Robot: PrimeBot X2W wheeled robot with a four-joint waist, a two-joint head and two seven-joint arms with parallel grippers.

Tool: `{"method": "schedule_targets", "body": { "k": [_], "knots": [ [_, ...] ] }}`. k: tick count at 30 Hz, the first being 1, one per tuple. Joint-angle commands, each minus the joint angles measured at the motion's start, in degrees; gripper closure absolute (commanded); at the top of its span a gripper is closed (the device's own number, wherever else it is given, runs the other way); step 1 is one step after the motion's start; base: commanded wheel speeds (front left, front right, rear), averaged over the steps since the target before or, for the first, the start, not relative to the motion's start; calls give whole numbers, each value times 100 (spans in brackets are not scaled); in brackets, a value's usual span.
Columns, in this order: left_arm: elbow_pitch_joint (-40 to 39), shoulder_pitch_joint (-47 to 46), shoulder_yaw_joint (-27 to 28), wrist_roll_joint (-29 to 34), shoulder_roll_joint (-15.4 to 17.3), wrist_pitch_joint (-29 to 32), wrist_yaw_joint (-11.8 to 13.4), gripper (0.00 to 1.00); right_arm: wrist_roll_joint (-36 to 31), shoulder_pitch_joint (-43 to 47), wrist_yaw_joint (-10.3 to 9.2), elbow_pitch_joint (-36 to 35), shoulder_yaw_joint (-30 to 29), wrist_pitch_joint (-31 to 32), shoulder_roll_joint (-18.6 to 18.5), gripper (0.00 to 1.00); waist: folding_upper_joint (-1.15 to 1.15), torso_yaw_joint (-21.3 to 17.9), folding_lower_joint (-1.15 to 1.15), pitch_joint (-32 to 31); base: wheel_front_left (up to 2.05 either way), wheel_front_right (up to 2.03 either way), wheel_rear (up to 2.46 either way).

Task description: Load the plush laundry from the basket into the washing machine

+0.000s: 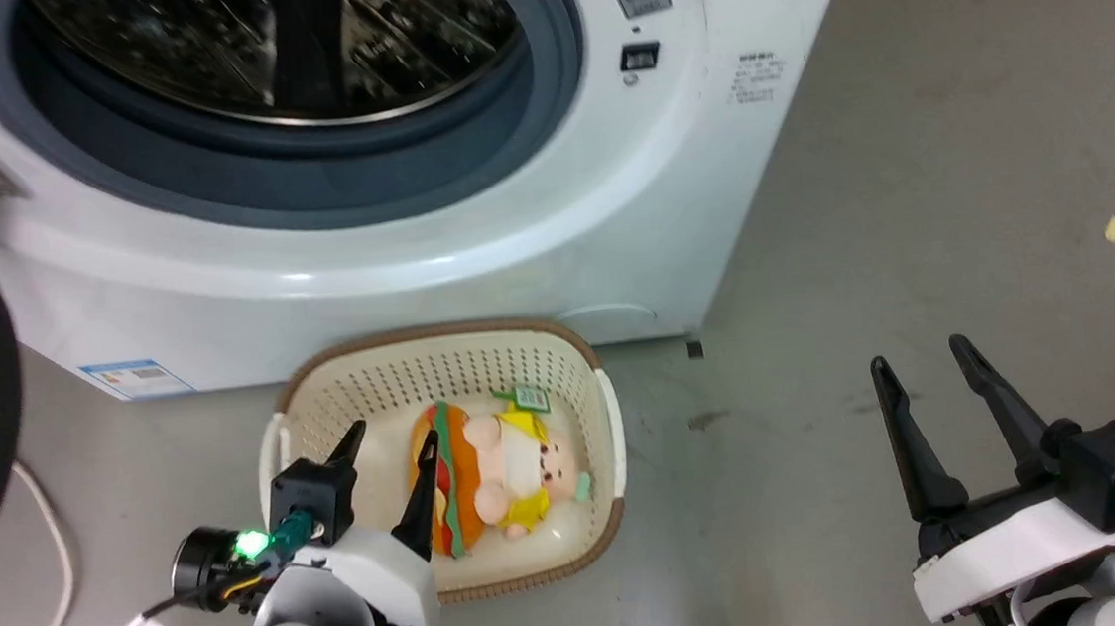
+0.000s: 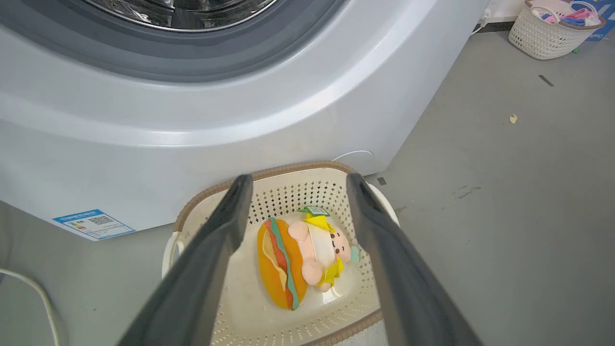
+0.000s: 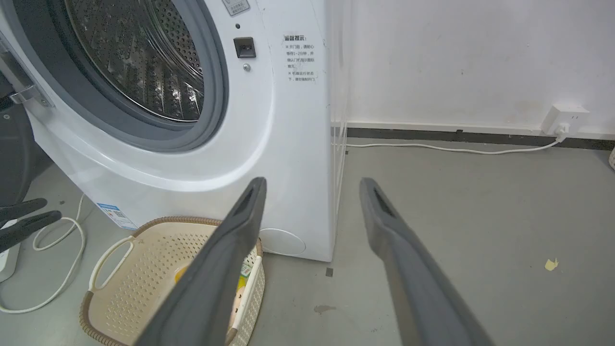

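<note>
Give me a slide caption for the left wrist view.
Open left pincer above plush laundry in basket, before washing machine.

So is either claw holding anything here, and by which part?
Nothing held. Left claw hangs open over the plush laundry in the basket; right claw open over floor.

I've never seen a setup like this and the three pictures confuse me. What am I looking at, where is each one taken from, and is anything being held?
This is a two-armed robot beside a washing machine whose door is open. One picture comes from a camera on its head, looking down; the other two come from cameras on its wrists, looking along each gripper's two dark fingers. On the grey floor stands a cream basket with a plush toy lying inside: an orange hamburger joined to a pink figure. The left gripper hangs open above the basket, the toy framed between its fingers in the left wrist view. The right gripper is open over bare floor. Nothing is held.
</note>
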Motion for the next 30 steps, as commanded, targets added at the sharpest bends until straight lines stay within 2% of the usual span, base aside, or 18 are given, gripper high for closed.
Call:
{"method": "schedule_targets", "body": {
  "k": [1,11,30],
  "knots": [
    [171,-196,-104,-89,71,9,-31,0,69,-110,1,-72,29,-72,-1,0,0,-89,-1,176,0,0,0],
    [1022,-761,-473,-504,377,222,-93,0,315,-210,2,-200,170,-191,-2,0,0,-348,-1,735,0,0,0],
    [2378,-1965,-1109,-1123,1210,701,-212,0,668,-458,2,-340,470,-417,-2,0,0,-905,-1,1920,0,0,0]
  ]
}}
